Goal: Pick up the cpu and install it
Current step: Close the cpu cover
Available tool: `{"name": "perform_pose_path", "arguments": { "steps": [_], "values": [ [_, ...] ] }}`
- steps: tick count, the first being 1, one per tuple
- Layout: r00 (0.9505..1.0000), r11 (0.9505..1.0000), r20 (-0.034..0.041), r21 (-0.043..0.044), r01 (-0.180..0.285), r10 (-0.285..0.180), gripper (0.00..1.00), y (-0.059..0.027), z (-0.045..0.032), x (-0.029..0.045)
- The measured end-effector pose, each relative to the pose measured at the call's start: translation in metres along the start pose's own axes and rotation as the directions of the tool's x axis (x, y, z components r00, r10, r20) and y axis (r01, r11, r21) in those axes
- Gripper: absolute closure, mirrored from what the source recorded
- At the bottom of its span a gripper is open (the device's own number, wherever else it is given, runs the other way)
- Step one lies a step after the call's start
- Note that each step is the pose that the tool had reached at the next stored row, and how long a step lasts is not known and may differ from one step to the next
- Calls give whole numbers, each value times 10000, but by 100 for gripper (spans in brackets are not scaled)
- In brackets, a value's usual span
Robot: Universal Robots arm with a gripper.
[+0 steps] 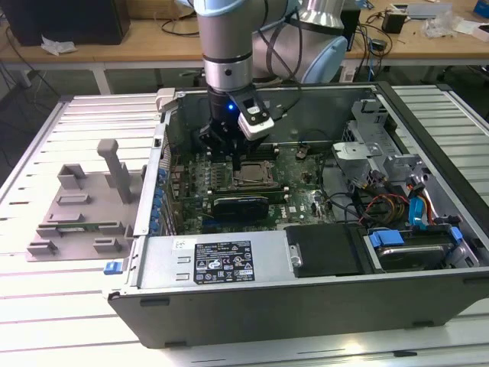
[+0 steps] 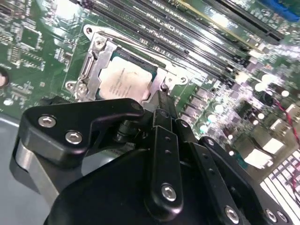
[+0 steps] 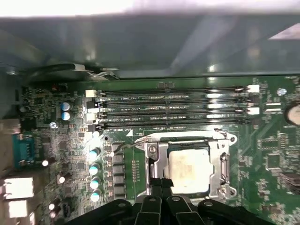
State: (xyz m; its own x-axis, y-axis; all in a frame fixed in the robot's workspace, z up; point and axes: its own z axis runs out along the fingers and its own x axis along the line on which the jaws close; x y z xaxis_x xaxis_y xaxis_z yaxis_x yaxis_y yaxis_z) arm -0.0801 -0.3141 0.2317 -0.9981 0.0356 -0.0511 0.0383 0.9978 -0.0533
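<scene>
Slatted table (image 1: pixel 46 321) carries an open computer case (image 1: pixel 306 306); inside, the cpu (image 3: pixel 188 168) lies in its socket (image 3: pixel 153 161), the gripper (image 3: pixel 162 183) just beside it, fingers pressed together.

The cpu (image 3: pixel 189 169) is a flat square chip with a pale silver-grey metal top. It lies level, seated in the metal-framed socket (image 3: pixel 153 164) on the green motherboard (image 3: pixel 267 154), near the memory slots (image 3: pixel 173 105).
</scene>
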Motion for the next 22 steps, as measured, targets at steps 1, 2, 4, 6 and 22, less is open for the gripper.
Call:
{"name": "perform_pose_path", "arguments": {
  "steps": [1,2,4,6,22],
  "values": [
    [10000,10000,-1,1,0,0,89,-2,-31,-2],
    [10000,10000,0,0,0,0,89,-3,-55,-3],
    [10000,10000,0,0,0,0,89,-4,-90,-5],
    [10000,10000,1,1,1,-1,89,-5,-90,-5],
    [10000,10000,1,1,0,0,89,-3,-112,-328]
  ]
}}
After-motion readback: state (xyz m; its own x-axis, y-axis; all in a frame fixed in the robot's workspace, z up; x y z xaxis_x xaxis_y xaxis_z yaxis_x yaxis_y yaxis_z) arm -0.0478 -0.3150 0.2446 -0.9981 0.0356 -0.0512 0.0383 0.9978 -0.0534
